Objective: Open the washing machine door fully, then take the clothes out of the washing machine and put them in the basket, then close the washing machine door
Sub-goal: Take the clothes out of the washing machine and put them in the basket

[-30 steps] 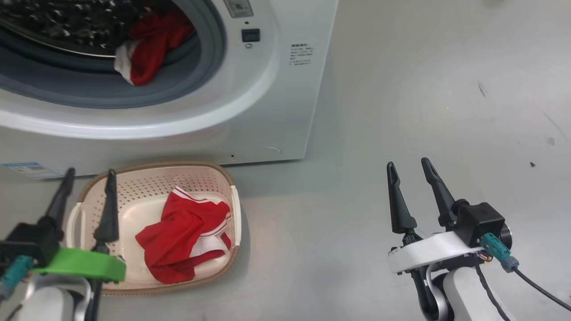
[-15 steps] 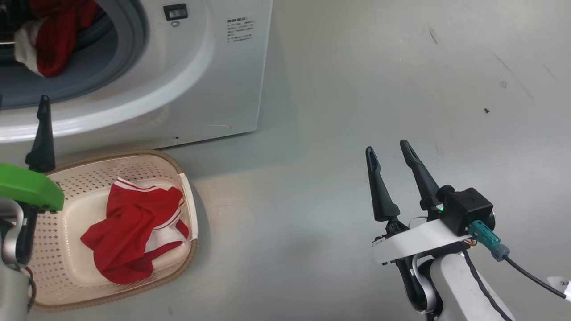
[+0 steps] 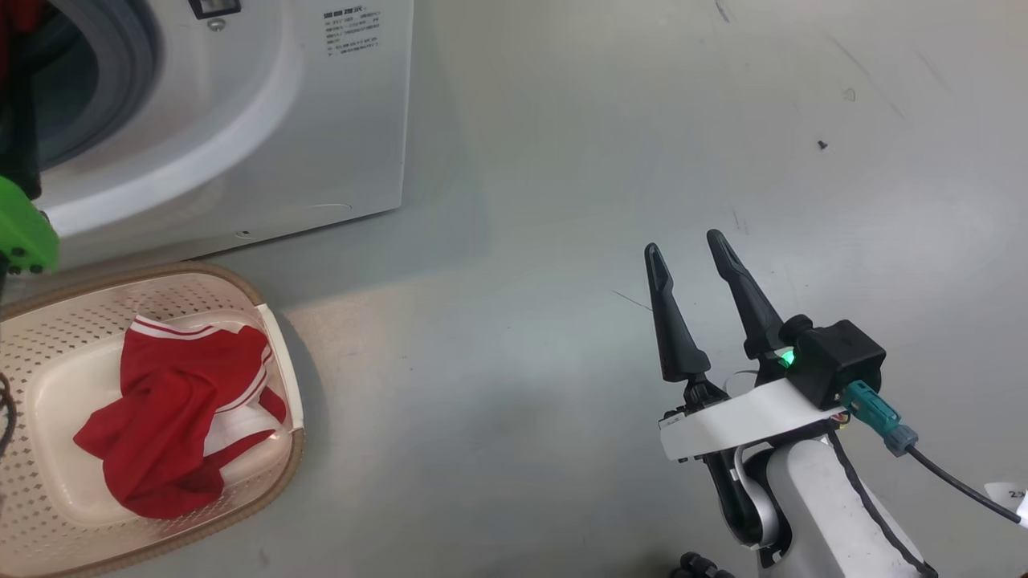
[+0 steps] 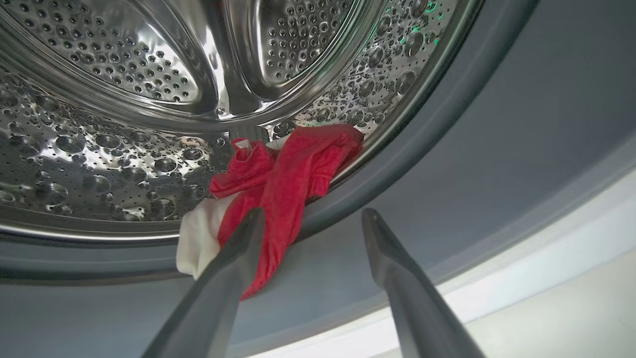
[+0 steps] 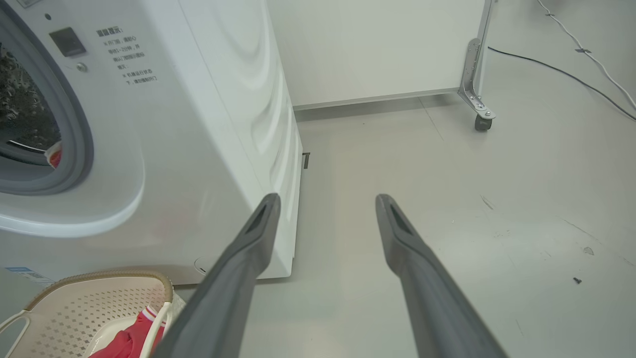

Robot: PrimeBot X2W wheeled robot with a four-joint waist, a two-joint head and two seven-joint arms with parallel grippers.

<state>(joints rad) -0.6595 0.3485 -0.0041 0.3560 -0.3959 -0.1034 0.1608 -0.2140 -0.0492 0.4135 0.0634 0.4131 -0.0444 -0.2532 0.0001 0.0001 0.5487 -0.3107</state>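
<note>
The white washing machine (image 3: 241,120) stands with its drum mouth uncovered; the washing machine door is out of view. One piece of the red clothes (image 4: 288,174), with a white patch, hangs over the steel drum's lip onto the grey rubber ring (image 4: 472,174). My left gripper (image 4: 313,213) is open just in front of it, and its left finger overlaps the cloth in the left wrist view. Another red garment (image 3: 169,417) with white stripes lies in the cream basket (image 3: 294,449) on the floor before the machine. My right gripper (image 3: 683,242) hovers open over bare floor to the right, holding nothing.
The green bracket of my left arm (image 3: 20,229) shows at the left edge of the head view. Grey floor (image 3: 562,160) stretches right of the machine. Behind it stands a white panel on a metal leg with a caster (image 5: 481,122), and a cable (image 5: 571,74) lies on the floor.
The head camera has swung right, so the machine and basket slid left in its view. My left gripper moved from above the basket toward the drum mouth. Both grippers stayed open.
</note>
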